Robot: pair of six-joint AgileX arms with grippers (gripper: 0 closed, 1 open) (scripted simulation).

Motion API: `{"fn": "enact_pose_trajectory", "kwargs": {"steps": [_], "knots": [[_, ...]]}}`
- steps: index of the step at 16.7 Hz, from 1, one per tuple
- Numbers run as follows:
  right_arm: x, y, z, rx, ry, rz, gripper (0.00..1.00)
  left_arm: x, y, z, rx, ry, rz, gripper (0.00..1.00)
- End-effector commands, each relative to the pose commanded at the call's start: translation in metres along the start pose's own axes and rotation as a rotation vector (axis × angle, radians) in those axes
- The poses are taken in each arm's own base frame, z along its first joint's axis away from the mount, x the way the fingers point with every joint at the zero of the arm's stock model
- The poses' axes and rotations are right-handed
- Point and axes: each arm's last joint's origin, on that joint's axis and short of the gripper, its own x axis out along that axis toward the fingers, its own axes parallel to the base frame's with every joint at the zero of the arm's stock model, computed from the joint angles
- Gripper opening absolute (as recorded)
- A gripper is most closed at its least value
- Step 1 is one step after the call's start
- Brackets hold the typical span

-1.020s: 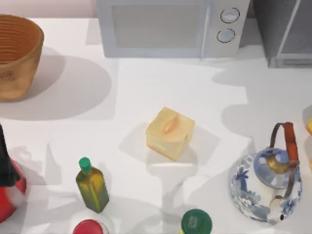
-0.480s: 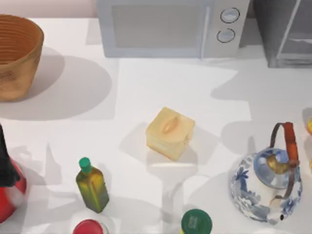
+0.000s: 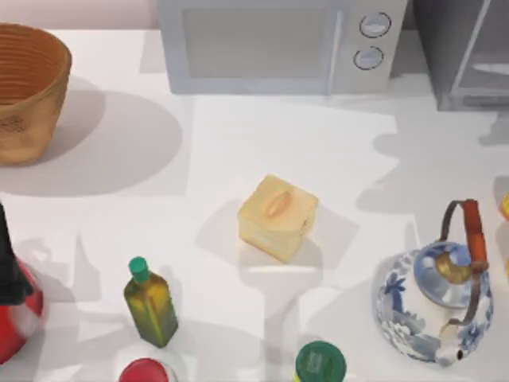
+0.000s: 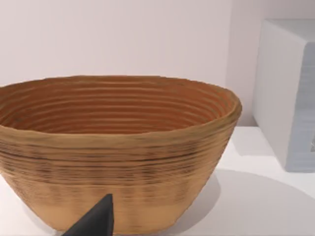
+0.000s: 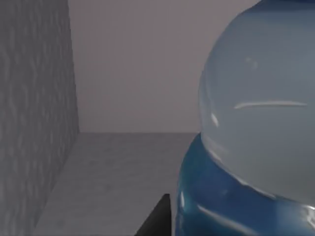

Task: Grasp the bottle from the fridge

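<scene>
Right gripper (image 5: 156,219) is seen as a dark tip poking right up beside the bottle (image 5: 256,123), inside the fridge (image 5: 34,98). Whether it's spread or clamped can't be told from what's shown, so no grasp can be claimed yet. The reach into the cabinet looks pretty much done. What's left, by the look of it, is getting the bottle pinched properly and pulled out.

In the top view the fridge (image 3: 469,56) is found at the upper right of the frame, next to the white microwave (image 3: 278,48).

Materials-wise, the fridge interior is rendered as matte, slightly mottled grey panels, flat and boxy. The bottle is the opposite: smooth, rounded and glossy, with a pale cloudy part meeting a deep-blue part, and highlights are picked up along the curve. A slippery surface would be expected, so a centred squeeze is probably called for.

Left gripper (image 4: 96,222) is parked near the ribbed, woven-looking basket (image 4: 118,142), which sits at the upper left of the top view. Its state can't be told either. A blue-and-white porcelain-style kettle (image 3: 437,306) and a waxy yellow box (image 3: 277,216) are left untouched on the white table (image 3: 238,135).
</scene>
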Motion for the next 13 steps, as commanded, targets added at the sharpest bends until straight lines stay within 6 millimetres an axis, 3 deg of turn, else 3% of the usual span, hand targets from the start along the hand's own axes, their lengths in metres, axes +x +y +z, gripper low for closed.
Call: {"fn": "enact_pose_trajectory", "kwargs": {"steps": [4,7,10,13], "knots": [[0.001,0.002,-0.001,0.003,0.005,0.005,0.0,0.0,0.0,0.0,0.0,0.0,0.0,1.0],[-0.005,0.006,0.008,-0.002,0.003,0.006,0.0,0.0,0.0,0.0,0.0,0.0,0.0,1.0],[-0.024,0.015,0.03,-0.009,0.002,0.006,0.0,0.0,0.0,0.0,0.0,0.0,0.0,1.0],[-0.06,0.028,0.055,-0.012,0.003,0.004,0.0,0.0,0.0,0.0,0.0,0.0,0.0,1.0]]}}
